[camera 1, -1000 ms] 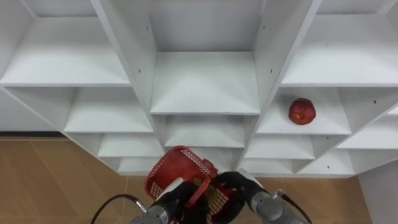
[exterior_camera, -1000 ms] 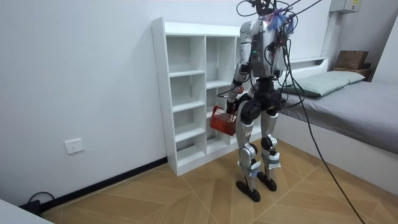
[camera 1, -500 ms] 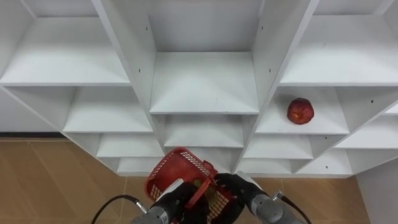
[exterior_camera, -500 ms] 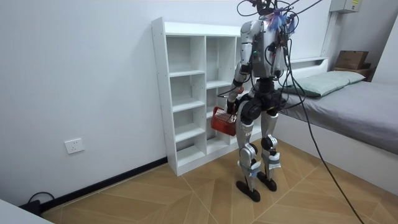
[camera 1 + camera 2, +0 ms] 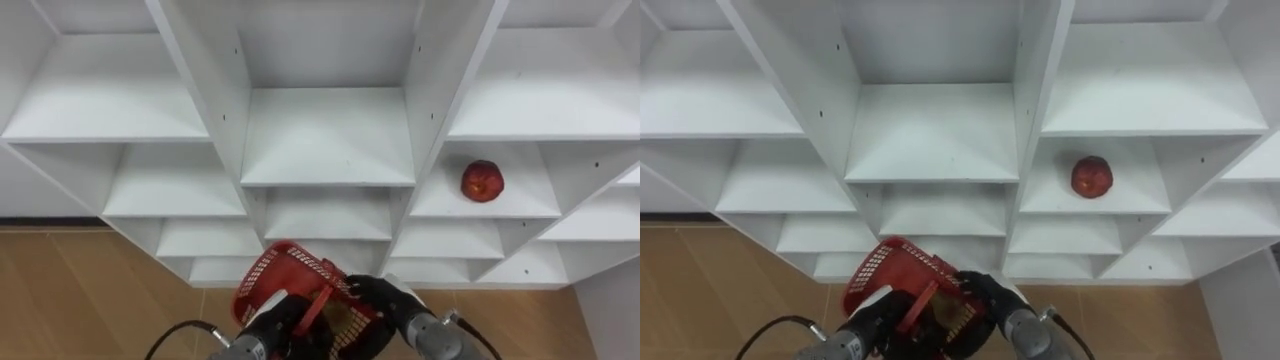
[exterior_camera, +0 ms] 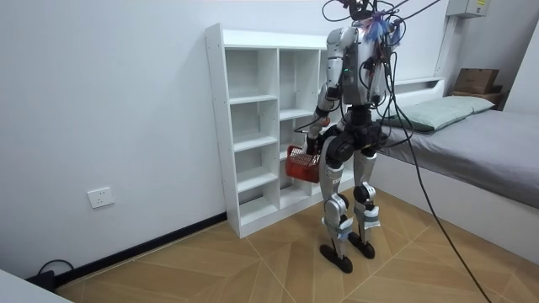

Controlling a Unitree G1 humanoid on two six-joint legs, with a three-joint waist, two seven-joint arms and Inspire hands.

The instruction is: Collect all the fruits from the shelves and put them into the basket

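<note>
**Fruit (image 5: 482, 181) on the right-column shelf (image 5: 530, 197)**

Left eye view: the fruit lies mid-shelf in the closet (image 5: 330, 140), clear of both side edges. The left hand (image 5: 275, 318) is clenched on the red basket (image 5: 282, 275) handle. The right hand (image 5: 378, 298) sits at its rim, grasp unreadable.

Room view: the robot stands close before the closet.

Right eye view: a reach should likely enter squarely over the shelf's front edge.

Red basket (image 5: 290, 283), red apple (image 5: 482, 181), white closet (image 5: 328, 135)

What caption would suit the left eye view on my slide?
Left hand carries a red basket before white shelves; one red fruit sits on a shelf.
</note>
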